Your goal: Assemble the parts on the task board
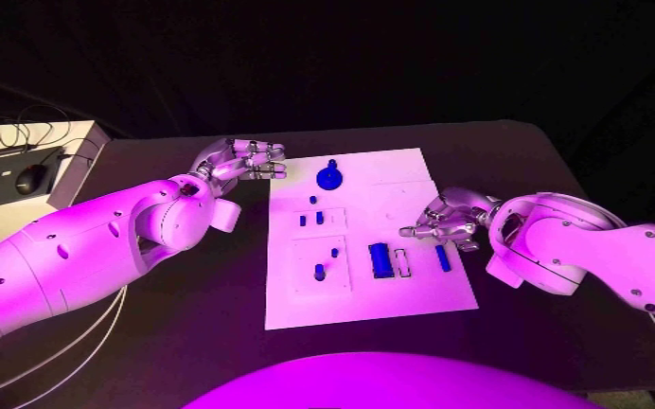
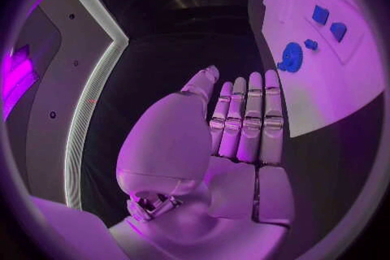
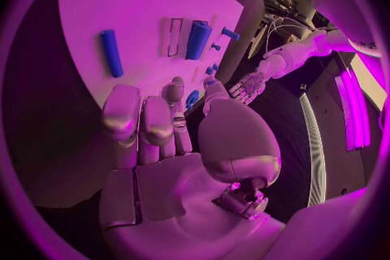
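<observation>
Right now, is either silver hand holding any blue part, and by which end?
Nothing is held: the left hand and the right hand are both empty, the right one nearly closed.

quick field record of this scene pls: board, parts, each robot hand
task board: white plate mid-table
parts: blue round piece at far edge; blue block and thin blue bar at near right
left robot hand: open, beside the board's far left corner, holds nothing
right robot hand: nearly closed, over the board's right edge, holds nothing
</observation>
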`<move>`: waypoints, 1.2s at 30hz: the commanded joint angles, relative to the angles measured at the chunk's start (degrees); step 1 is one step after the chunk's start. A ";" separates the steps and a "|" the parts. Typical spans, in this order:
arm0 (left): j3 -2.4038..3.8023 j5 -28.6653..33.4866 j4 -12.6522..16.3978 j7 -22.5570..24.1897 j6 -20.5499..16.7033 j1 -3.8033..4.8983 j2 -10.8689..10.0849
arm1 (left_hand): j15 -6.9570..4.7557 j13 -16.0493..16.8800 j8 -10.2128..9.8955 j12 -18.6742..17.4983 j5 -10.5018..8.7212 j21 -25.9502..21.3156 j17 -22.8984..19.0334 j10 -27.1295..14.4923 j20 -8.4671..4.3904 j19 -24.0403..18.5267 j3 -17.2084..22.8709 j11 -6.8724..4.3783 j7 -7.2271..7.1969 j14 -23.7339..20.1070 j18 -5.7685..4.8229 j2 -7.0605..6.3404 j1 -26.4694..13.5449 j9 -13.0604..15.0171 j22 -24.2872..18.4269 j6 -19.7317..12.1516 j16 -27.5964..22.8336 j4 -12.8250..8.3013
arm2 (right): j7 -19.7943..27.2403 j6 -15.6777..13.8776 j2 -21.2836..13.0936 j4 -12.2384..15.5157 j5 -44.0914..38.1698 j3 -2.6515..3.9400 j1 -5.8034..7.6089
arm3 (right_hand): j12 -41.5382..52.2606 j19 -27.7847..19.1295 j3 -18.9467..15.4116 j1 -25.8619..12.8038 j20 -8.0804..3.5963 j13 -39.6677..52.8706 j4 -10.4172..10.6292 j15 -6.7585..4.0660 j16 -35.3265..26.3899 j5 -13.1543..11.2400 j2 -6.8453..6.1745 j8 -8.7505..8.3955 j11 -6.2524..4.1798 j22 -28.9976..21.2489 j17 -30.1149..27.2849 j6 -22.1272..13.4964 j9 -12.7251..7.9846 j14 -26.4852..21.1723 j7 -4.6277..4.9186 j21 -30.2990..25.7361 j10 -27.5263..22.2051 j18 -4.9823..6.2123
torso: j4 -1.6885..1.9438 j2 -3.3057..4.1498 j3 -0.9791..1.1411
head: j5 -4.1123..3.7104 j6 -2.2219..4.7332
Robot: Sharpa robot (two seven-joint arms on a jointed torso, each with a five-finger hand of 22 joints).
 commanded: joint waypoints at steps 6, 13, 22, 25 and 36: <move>0.02 0.20 -0.05 0.39 1.19 -0.05 0.42 | 0.12 -0.05 0.01 -0.06 0.05 0.05 0.05 -0.40 0.09 0.13 0.33 0.11 0.01 -0.46 -0.44 0.39 -0.25 0.06 -0.19 -0.37 -0.07 0.22 | 0.52 14.92 -2.46 -2.83 -1.29 0.02 0.65 | -1.29 1.69 -1.08 0.43 -0.24 -0.43 -1.30 -0.07 -0.12 -0.19 1.34 -1.05 0.05 7.41 0.04 0.65 -0.62 0.18 0.08 0.28 0.52 -0.94 | -0.06 0.11 0.02 | -1.11 0.08; 0.03 0.14 0.09 0.61 1.34 -0.06 0.51 | 0.12 -0.05 0.01 -0.07 0.08 0.07 0.05 -0.39 0.07 0.13 0.44 0.09 -0.02 -0.49 -0.44 0.47 -0.18 0.07 -0.21 -0.35 -0.09 0.21 | -2.09 19.20 -3.75 -2.31 -10.37 -0.01 0.55 | -1.74 1.74 -1.34 0.11 -0.24 -0.38 -1.01 -0.09 0.03 -1.13 1.54 -2.42 0.02 7.52 0.41 1.53 -1.62 0.26 0.06 0.79 0.85 -0.98 | -0.06 0.05 -0.01 | -2.32 0.25; 0.04 0.12 0.06 0.73 1.47 -0.06 0.54 | 0.12 -0.05 0.01 -0.07 0.08 0.07 0.05 -0.39 0.07 0.13 0.44 0.09 -0.02 -0.49 -0.44 0.47 -0.18 0.07 -0.21 -0.35 -0.09 0.21 | -5.87 17.64 -3.82 -0.95 -15.50 -0.05 -0.18 | -1.64 1.88 -1.37 0.02 -0.29 -0.09 -0.33 -0.14 0.26 -0.54 1.73 -2.79 -0.05 7.68 0.75 1.93 -1.63 0.31 -0.03 1.61 1.21 -1.04 | -0.02 0.03 -0.01 | -2.88 0.42; 0.04 0.13 0.10 0.73 1.56 -0.07 0.48 | 0.12 -0.05 0.01 -0.07 0.08 0.07 0.05 -0.39 0.07 0.13 0.44 0.09 -0.02 -0.49 -0.44 0.47 -0.18 0.07 -0.21 -0.35 -0.09 0.21 | -6.96 16.52 -3.34 -0.51 -16.61 -0.05 -0.54 | -1.32 1.94 -1.31 0.08 -0.32 0.19 -0.13 -0.17 0.35 -0.49 1.76 -2.74 -0.10 7.74 0.85 2.03 -1.46 0.36 -0.09 1.97 1.39 -1.07 | 0.05 0.04 -0.02 | -2.93 0.42; 0.03 0.17 0.16 0.70 1.48 -0.06 0.24 | 0.12 -0.05 0.01 -0.07 0.08 0.07 0.05 -0.39 0.07 0.13 0.44 0.09 -0.02 -0.49 -0.44 0.47 -0.18 0.07 -0.21 -0.35 -0.09 0.21 | -7.96 16.66 -2.48 -1.10 -19.43 -0.12 -1.30 | -1.10 1.95 -1.24 0.07 -0.37 0.49 0.22 -0.22 0.46 -0.08 1.90 -2.66 -0.15 7.82 0.96 2.06 -1.05 0.36 -0.16 2.42 1.50 -1.12 | -0.01 0.02 -0.03 | -2.74 0.22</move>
